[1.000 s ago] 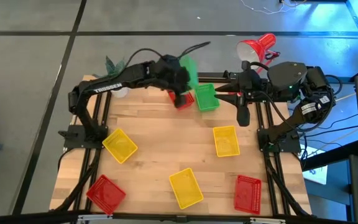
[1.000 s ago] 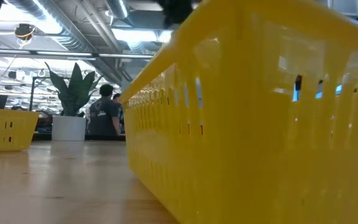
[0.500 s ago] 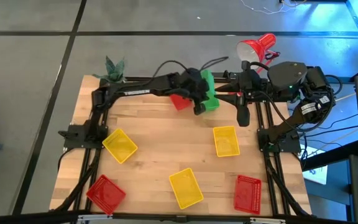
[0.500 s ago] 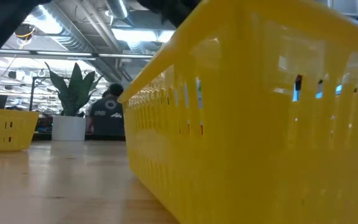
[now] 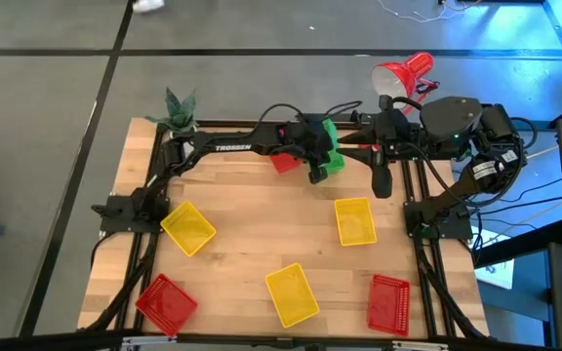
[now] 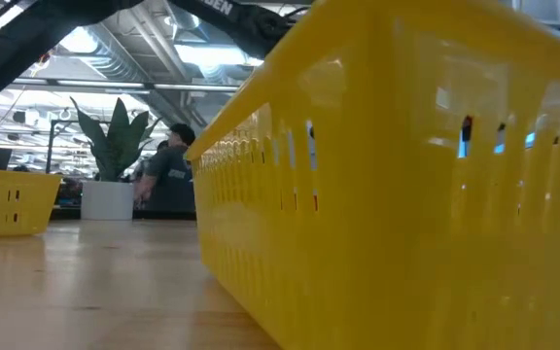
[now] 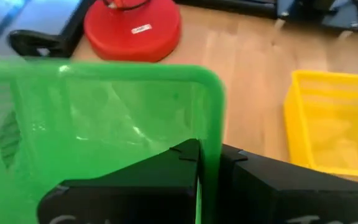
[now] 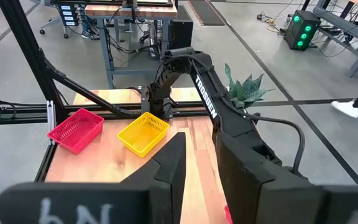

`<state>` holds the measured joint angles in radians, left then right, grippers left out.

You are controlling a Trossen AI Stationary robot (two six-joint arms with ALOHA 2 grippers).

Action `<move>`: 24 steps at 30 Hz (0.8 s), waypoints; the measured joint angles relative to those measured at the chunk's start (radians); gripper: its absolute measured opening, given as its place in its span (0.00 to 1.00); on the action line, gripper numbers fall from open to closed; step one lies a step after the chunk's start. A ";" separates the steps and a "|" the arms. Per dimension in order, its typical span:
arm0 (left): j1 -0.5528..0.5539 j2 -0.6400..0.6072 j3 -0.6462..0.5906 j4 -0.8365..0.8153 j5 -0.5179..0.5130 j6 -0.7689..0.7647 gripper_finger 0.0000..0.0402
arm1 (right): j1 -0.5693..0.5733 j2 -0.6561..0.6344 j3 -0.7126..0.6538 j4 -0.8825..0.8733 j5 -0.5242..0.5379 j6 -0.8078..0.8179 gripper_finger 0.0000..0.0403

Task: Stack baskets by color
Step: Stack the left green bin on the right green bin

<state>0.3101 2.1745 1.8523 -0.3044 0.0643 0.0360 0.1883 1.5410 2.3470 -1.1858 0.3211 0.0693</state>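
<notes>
Carried farther right along counter's far edge: green basket (image 5: 330, 146), clenched in left tool (image 5: 316, 172), above resting green stack, roughly aligned. Right tool (image 5: 382, 185) idle right, empty, part-spread.

Overhead view evenly lit, table (image 5: 252, 229) bright, floor dull grey; blue glow at the upper right corner. Soft short shadows under the arms. Low view: near yellow basket (image 6: 397, 175) fills the frame, blurred and out of focus; ceiling lights (image 6: 202, 53) blown out, backlit room. Left wrist view: green basket (image 7: 104, 124) very close, soft, glare patches on its plastic. Right wrist view sharp far off, near fingers (image 8: 173, 165) blurred, edges slightly bowed.
</notes>
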 joint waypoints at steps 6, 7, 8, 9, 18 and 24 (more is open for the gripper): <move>0.006 -0.001 0.000 0.005 -0.021 0.052 0.00 | 0.000 0.000 0.000 0.000 0.000 -0.001 0.22; 0.008 -0.001 0.000 0.005 -0.020 0.053 0.00 | 0.000 0.000 0.000 0.000 0.000 -0.003 0.22; 0.010 0.000 0.000 0.004 -0.020 0.052 0.00 | 0.000 0.000 0.000 0.000 0.000 -0.003 0.22; 0.011 0.006 0.000 0.007 -0.020 0.053 0.00 | 0.000 0.000 0.000 0.000 0.000 -0.003 0.22; 0.009 0.040 -0.001 0.007 -0.028 0.055 0.00 | 0.000 0.000 0.000 0.003 0.001 -0.002 0.22; 0.009 0.039 0.000 0.014 -0.037 0.055 0.00 | 0.000 0.000 0.000 0.004 -0.005 -0.003 0.22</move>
<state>0.3195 2.2135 1.8519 -0.2900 0.0270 0.0910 0.1883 1.5410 2.3474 -1.1821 0.3162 0.0666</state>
